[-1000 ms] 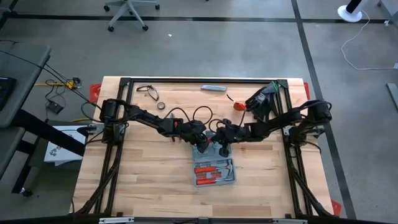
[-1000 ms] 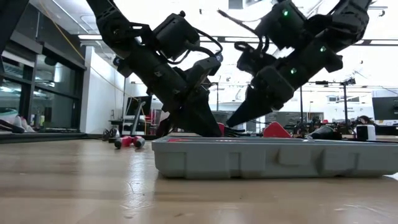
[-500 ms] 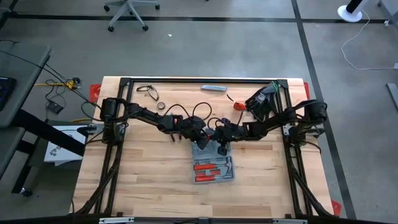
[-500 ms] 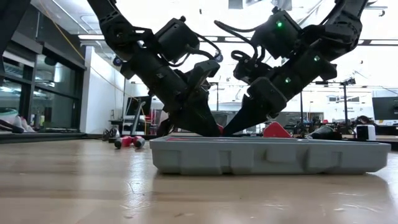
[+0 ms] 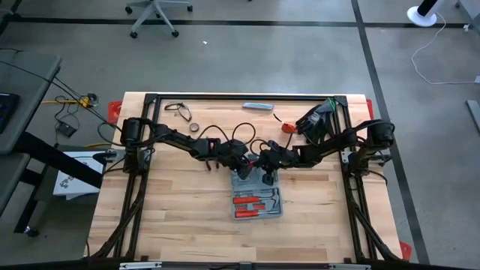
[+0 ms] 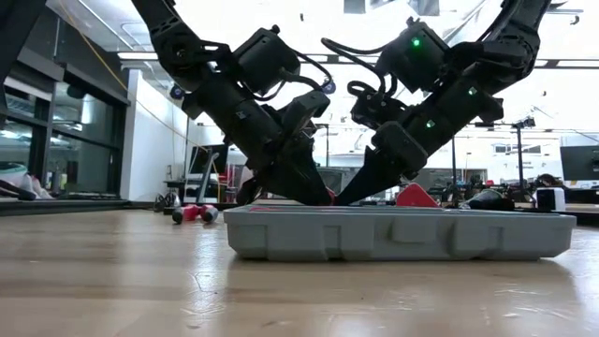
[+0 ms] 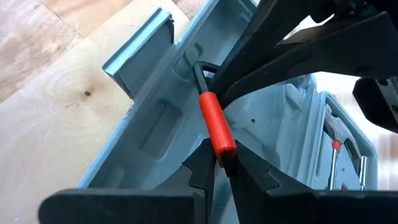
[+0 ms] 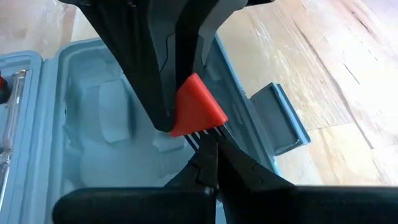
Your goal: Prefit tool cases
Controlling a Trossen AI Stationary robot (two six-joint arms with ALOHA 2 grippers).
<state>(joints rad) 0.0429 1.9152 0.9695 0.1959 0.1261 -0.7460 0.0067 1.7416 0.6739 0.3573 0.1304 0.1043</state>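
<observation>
The blue-grey tool case (image 5: 257,196) lies open and flat at the table's middle. Its near half holds red-handled tools (image 5: 255,204). Both grippers slant down over its far half (image 7: 155,118) and meet there. My left gripper (image 7: 219,163) is shut on a red-handled tool (image 7: 214,121) whose dark shaft (image 7: 200,74) reaches into that half. My right gripper (image 8: 210,155) is shut, its tips at that tool, facing the left gripper (image 6: 314,197). In the low view the case (image 6: 393,234) rests on its flat underside. My left gripper pinches the red handle at its free end (image 7: 225,148) between its two fingers, along the tool, slanting down from the table's left. The tool tilts down, its shaft end in the case's far half. My right gripper's shut fingertips (image 8: 205,163) lie against the tool's dark shaft (image 8: 202,134) just under the red handle, slanting down from the table's right; whether they press on it, I cannot tell.
Black gloves (image 5: 315,120) and a small red thing (image 5: 287,128) lie at the far right. A slim grey bar (image 5: 257,106) lies near the far edge, a wire loop (image 5: 178,110) and a ring (image 5: 194,127) at the far left. Bare wood surrounds the case.
My right gripper has moved a little down, closing in on the left gripper and the tool that it holds. The case has slid slightly toward the table's far edge. My left gripper has kept its hold.
</observation>
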